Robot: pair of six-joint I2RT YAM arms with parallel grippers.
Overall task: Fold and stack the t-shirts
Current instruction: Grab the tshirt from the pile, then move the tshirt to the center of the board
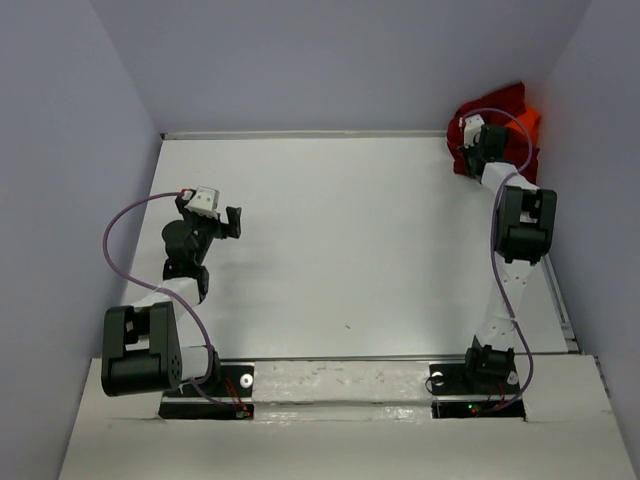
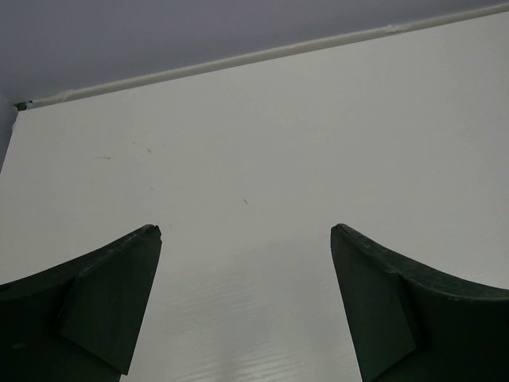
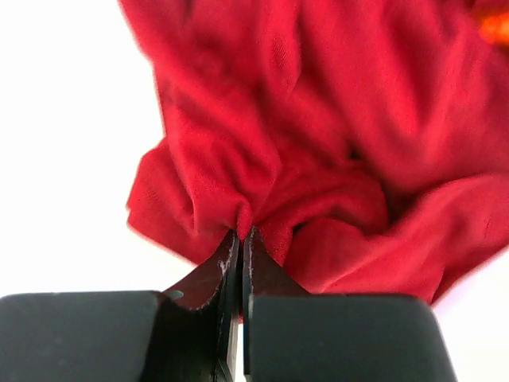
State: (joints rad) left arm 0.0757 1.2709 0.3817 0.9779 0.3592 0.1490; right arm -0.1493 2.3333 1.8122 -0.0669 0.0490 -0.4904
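The dark red t-shirt (image 1: 496, 105) lies bunched in the far right corner of the white table, against the wall. A bright orange t-shirt (image 1: 528, 122) shows just behind it and at the top right of the right wrist view (image 3: 495, 25). My right gripper (image 1: 466, 150) is shut on a pinched fold of the dark red t-shirt (image 3: 318, 143); the jaws meet with cloth between them (image 3: 242, 232). My left gripper (image 1: 232, 221) is open and empty over bare table at the left (image 2: 246, 231). The pale pink t-shirt is out of view.
The white table (image 1: 350, 250) is walled at the back and both sides. A raised strip (image 2: 262, 54) runs along the far edge. Both arm bases (image 1: 340, 385) sit at the near edge.
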